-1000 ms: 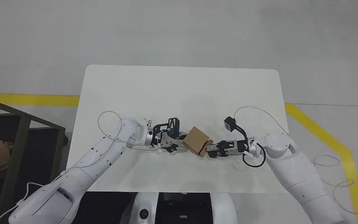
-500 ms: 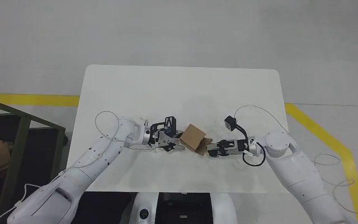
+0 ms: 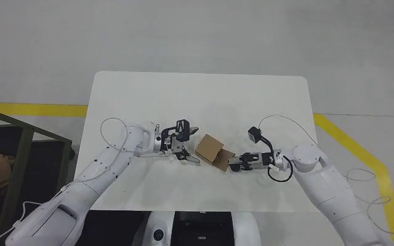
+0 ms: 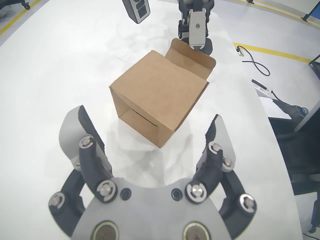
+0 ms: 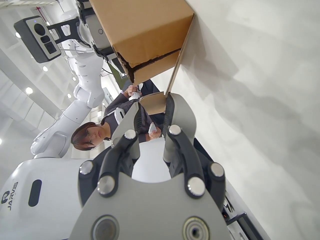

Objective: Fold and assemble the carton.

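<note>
Right hand [image 5: 153,102] pinches the carton [image 4: 160,88] by its flap [image 4: 190,59] (left hand [image 4: 148,116] spread open, empty); folding it in probably comes next.

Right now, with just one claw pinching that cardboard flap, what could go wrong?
1. The right gripper is shut on only the thin flap of the carton. A pull might crease or tear it, and the seam beside it already looks ragged.
2. The left gripper is open and apart from the carton, so nothing braces it. It could slide or tip on the smooth white table.
</note>
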### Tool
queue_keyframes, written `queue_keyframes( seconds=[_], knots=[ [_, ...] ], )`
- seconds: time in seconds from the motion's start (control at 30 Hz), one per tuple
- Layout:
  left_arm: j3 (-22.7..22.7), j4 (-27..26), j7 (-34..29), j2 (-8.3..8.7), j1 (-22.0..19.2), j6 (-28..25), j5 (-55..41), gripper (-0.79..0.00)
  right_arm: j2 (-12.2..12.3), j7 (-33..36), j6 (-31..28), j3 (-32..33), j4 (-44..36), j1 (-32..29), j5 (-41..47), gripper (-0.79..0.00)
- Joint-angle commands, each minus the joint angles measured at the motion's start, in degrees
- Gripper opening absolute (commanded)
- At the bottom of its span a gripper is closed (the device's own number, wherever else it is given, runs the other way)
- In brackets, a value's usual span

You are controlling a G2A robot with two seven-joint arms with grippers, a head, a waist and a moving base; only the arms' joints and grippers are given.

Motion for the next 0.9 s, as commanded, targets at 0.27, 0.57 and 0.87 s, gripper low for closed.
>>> queue_keyframes(
  seconds=[0.27,0.57,0.87],
  knots=[
    [5.8,4.5,11.2,-1.70,-6.3,-1.6,11.7,0.000,0.0,-0.1,0.1,0.2,0.4,0.2,0.1,-0.622],
    [11.8,10.8,20.9,-3.91,-11.2,0.3,19.0,0.000,0.1,-0.2,0.4,0.3,0.6,0.3,0.0,-0.625],
    [15.6,15.7,26.5,-5.73,-13.8,1.7,21.6,0.000,0.1,-0.3,0.5,0.2,0.8,0.5,0.1,-0.622]
  ],
)
